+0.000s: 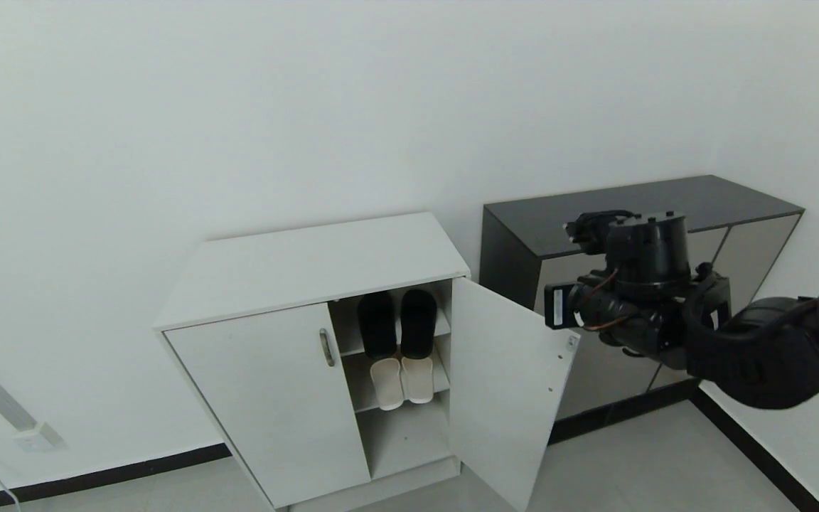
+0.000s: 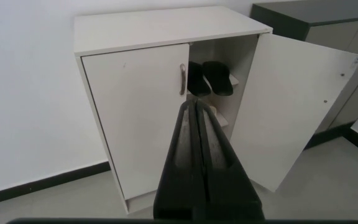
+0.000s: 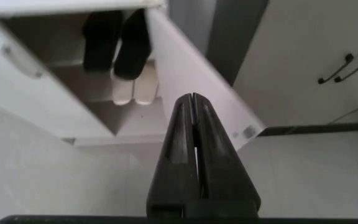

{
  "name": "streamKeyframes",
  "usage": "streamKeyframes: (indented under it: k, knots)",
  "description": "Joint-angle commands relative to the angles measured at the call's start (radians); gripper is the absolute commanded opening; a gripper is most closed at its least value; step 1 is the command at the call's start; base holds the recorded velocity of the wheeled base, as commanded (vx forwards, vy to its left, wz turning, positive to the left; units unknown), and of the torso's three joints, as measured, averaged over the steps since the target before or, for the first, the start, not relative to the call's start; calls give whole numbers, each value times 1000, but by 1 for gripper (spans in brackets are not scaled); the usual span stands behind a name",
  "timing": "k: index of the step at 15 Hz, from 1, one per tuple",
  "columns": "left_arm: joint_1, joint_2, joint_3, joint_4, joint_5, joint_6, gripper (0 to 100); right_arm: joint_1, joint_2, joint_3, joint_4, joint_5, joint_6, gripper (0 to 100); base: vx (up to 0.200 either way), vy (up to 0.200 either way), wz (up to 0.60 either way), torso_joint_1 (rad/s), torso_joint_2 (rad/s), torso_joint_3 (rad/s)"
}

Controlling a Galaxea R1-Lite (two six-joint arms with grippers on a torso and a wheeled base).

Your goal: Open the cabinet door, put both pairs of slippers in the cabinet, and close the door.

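White cabinet (image 1: 310,263), black slippers (image 1: 397,323), cream slippers (image 1: 402,380), black sideboard (image 1: 637,203) with grey doors (image 1: 758,249), white wall (image 1: 239,107), black skirting (image 1: 132,468), pale grey floor (image 1: 630,462), all plain

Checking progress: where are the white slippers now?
In the head view, the white slippers sit inside the cabinet on its lower shelf, below the black slippers, beside the open right door.

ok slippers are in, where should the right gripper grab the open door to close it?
Take the door by its free vertical edge, up by the screw holes, coming from the robot's right. It stands swung wide, inner face toward the head view, handle side hidden, so the thin edge is the reachable part. The right gripper, near that edge, is shut; probably open it first.
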Motion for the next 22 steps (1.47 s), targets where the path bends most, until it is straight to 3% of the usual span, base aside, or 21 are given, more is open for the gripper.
streamKeyframes:
  k: [1, 10, 22]
  knots:
    - [1, 0, 0, 0, 2, -2, 0, -72, 81, -118, 47, 34, 21, 0, 0, 0, 0, 0, 0, 0]
    - [1, 0, 0, 0, 2, -2, 0, -161, 354, -323, 56, 43, 44, 0, 0, 0, 0, 0, 0, 0]
    - [1, 0, 0, 0, 3, -2, 0, -176, 428, -339, 58, 43, 44, 0, 0, 0, 0, 0, 0, 0]
